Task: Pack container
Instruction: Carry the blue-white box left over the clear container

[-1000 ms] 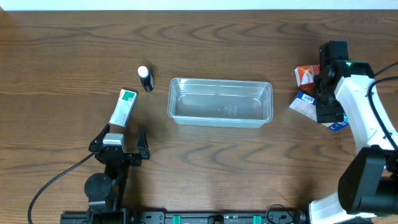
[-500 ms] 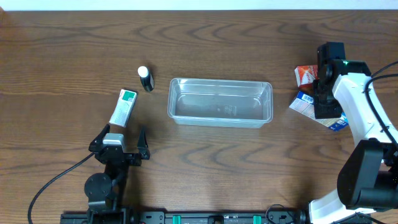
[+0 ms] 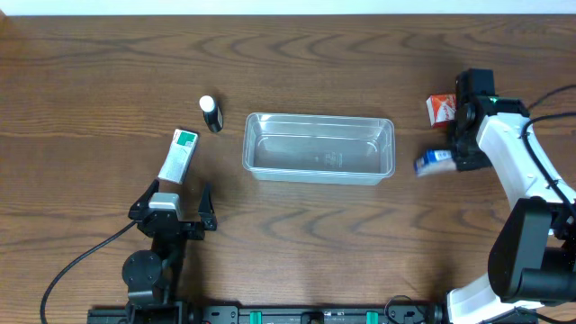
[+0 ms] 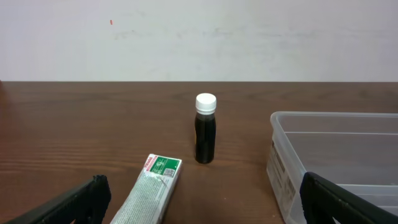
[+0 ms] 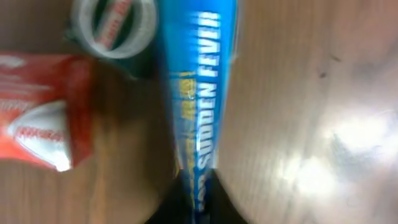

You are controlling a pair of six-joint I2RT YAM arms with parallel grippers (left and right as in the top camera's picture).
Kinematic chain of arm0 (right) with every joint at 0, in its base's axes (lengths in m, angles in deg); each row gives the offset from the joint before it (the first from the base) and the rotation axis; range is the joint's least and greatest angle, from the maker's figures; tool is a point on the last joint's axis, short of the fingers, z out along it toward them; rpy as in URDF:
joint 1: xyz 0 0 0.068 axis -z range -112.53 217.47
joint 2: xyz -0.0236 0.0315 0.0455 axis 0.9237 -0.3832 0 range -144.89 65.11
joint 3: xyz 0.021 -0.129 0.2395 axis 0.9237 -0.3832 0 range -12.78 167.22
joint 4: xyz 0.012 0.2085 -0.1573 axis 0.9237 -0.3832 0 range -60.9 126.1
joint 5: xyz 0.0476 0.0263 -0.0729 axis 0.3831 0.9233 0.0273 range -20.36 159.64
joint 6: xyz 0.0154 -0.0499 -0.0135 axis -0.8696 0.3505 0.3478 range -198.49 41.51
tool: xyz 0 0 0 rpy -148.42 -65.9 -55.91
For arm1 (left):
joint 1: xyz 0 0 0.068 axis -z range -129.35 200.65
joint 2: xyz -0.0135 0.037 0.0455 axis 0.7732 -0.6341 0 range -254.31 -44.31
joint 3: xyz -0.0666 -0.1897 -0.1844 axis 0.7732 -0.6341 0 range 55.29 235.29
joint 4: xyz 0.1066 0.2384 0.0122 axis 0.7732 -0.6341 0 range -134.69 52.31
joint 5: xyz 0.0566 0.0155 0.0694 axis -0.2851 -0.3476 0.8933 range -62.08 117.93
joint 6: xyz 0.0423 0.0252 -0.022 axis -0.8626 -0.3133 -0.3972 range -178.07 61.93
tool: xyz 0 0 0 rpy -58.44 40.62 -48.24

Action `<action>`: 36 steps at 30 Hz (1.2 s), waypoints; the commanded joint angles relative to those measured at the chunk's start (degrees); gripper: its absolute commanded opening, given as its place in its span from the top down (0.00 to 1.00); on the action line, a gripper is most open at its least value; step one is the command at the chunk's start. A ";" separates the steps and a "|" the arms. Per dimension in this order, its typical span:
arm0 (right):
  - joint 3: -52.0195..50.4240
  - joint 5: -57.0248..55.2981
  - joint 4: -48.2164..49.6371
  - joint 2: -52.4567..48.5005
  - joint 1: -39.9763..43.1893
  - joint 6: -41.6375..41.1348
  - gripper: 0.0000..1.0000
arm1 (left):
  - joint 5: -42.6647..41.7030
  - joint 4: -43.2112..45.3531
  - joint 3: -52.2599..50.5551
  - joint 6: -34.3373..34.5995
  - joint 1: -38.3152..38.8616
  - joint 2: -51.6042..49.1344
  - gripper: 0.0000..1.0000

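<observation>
Pinching a blue packet (image 3: 435,162) by one end, the right pincer (image 3: 457,158) hangs beside the container (image 3: 319,117). The left pincer (image 3: 172,205) sits spread near a green-white box (image 3: 178,155).

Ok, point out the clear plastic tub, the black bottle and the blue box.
Clear plastic rectangular tub (image 3: 319,148): overhead view, bare floor.
Black white-capped bottle (image 4: 205,138): left wrist view, dark body.
Blue printed box (image 5: 200,93): right wrist view, lettered face.

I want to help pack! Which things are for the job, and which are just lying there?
In the job now: tub, blue box, right gripper.
Just lying, maybe packed later: bottle, green box, red box, tape roll.
</observation>
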 commanded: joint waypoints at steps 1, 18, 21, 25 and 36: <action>0.15 0.31 1.92 -0.31 0.28 18.25 0.99 | 0.04 -0.85 -1.60 -0.96 -0.35 0.24 0.02; 15.56 24.09 3.65 19.50 -3.63 94.77 0.99 | 0.02 -0.85 -1.60 -0.98 -0.35 0.24 0.02; 16.24 24.39 4.00 23.06 -9.40 107.08 0.99 | 0.02 -0.85 -1.60 -0.96 -0.35 0.24 0.02; 16.20 24.33 1.40 24.33 -18.18 125.87 0.99 | 0.02 -0.85 -1.60 -0.98 -0.35 0.24 0.02; 14.58 10.64 -3.39 15.04 -32.54 149.30 0.99 | 0.02 -0.85 -1.60 -0.98 -0.35 0.24 0.02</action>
